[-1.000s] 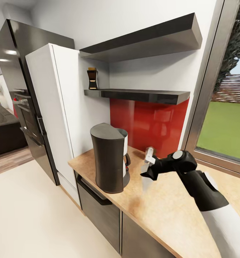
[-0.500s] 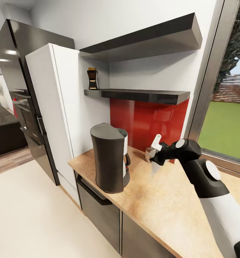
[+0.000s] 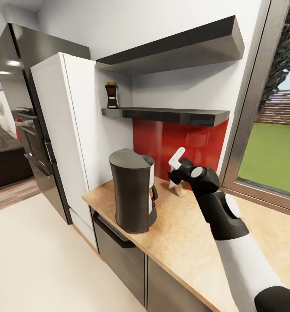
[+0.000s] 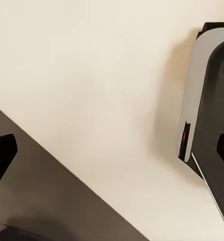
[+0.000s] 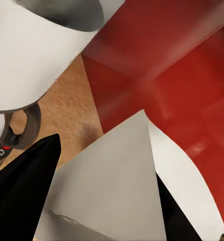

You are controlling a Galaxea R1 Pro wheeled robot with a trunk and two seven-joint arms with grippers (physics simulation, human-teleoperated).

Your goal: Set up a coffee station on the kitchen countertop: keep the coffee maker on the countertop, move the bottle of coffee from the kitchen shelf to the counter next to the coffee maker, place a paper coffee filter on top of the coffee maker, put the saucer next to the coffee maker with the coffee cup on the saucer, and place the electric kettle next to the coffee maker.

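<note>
My right gripper (image 3: 176, 168) pinched shut on paper coffee filter (image 5: 117, 186), raised just right of coffee maker (image 3: 133, 196) above kitchen countertop (image 3: 192, 247); filter light, flimsy, crushable, so light edge pinch seems best

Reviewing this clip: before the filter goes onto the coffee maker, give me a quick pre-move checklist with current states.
1. Paper coffee filter held between the right gripper fingers: ok.
2. Filter lifted off the kitchen countertop: ok.
3. Coffee maker upright on the countertop: ok.
4. Coffee maker's top free to take the filter: ok, nothing lies on it.
5. Gripper above the coffee maker: not ok, it is beside it, toward the red backsplash.
6. Bottle of coffee on the counter: not ok, it stands on the kitchen shelf.
</note>
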